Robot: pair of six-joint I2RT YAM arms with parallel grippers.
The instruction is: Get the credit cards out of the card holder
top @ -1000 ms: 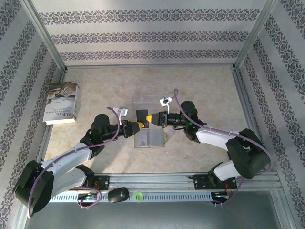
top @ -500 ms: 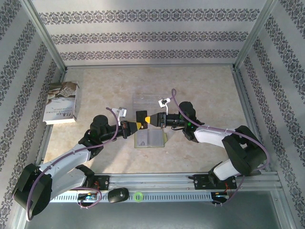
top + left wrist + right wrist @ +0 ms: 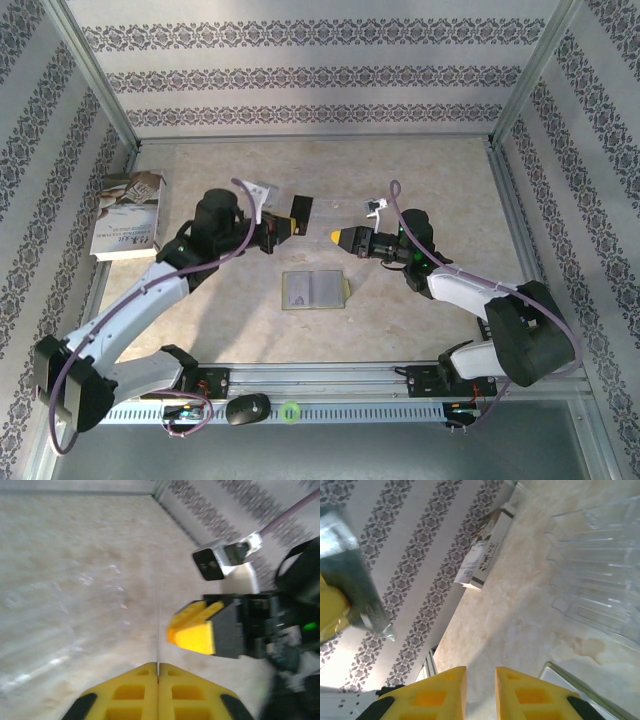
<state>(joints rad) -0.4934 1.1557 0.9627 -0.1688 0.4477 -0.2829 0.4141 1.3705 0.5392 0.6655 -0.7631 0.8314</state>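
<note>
Left fingers [image 3: 283, 228] are pinching the black card [image 3: 300, 209]; right fingers [image 3: 340, 238], at its four o'clock, are gaping narrowly, empty. The wallet [image 3: 315, 290] is lying open on the tabletop [image 3: 420, 170].

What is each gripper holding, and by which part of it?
The left gripper pinches the black card by one edge, with its fingers shut on it. The right gripper holds nothing.

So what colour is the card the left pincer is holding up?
The card is black; the top external view shows it best.
</note>
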